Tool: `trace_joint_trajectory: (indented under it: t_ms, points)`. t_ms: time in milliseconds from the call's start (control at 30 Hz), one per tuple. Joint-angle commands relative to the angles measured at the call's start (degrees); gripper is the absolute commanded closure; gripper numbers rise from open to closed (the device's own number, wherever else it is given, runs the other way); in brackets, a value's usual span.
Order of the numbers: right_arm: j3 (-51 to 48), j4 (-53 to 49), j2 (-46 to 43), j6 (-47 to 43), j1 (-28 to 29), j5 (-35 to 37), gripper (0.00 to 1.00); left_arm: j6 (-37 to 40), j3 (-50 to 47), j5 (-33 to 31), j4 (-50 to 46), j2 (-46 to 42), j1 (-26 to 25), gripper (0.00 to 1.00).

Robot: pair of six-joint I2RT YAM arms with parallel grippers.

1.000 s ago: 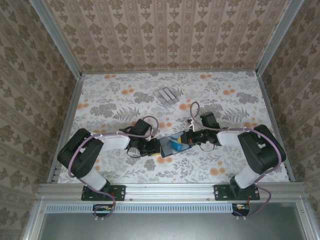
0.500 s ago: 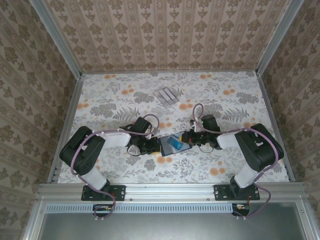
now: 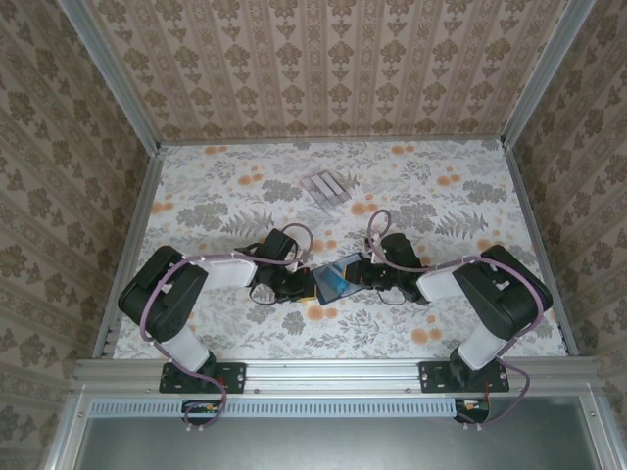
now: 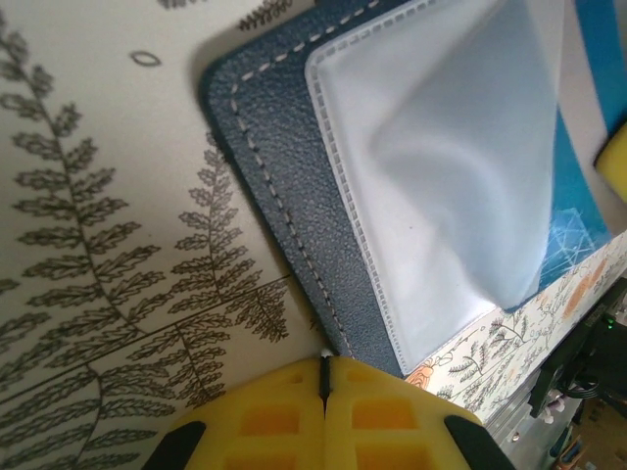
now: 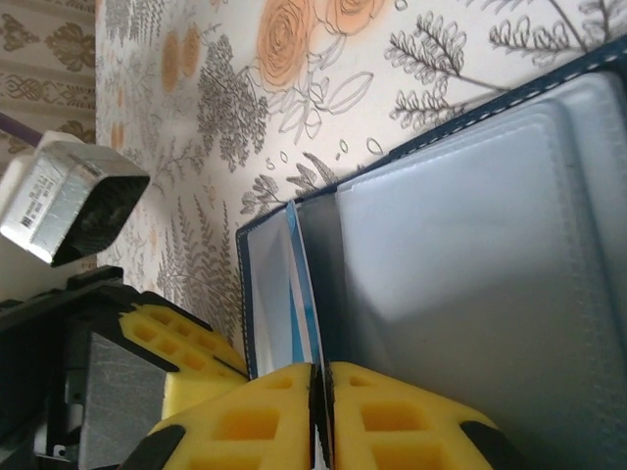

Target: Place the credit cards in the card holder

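2 robot arms meet at the middle of a floral-patterned table (image 3: 225, 196). Between them lies a dark navy, white-stitched folding card holder (image 4: 265, 186), spread open on the table. The left gripper (image 4: 323, 377) is clenched on the card holder's near edge, its yellow pads pressed together. A frosted clear plastic sleeve (image 4: 441, 157) covers the inside of the card holder. The right gripper (image 5: 321, 387) has its yellow pads almost touching, pinching the edge of a thin light blue plastic card (image 5: 302, 284), which sits edge-on between the navy cover and a grey inner pocket. A pale grey slotted rack (image 3: 326, 188) rests well apart, farther back on the table.
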Motion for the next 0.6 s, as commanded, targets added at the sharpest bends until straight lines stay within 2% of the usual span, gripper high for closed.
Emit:
trace_joint_trajectory:
  t_ms: [0,167,267,400,567]
  points:
    - [-0.8,-4.2,-2.9,-1.8,0.6,3.3,0.84,0.3,0.3,-0.8,1.2,1.3,-0.5,0.95]
    - [0.0,-12.0,-6.4,-6.1,0.6,5.9,0.84,-0.1,0.1,-0.7,2.0,1.5,-0.7,0.95]
    - [-0.1,-12.5,-6.8,-6.8,0.6,6.4,0.92,0.6,0.9,-0.2,1.1,2.5,-0.7,0.96]
    - [-0.3,-9.6,-5.1,-5.8,0.6,5.8,1.0,0.4,0.5,-0.4,2.0,2.3,-0.8,0.96]
    - [-2.9,-0.9,-3.2,-1.3,0.7,8.4,1.0,0.2,0.5,-0.1,2.3,2.8,-1.1,0.97]
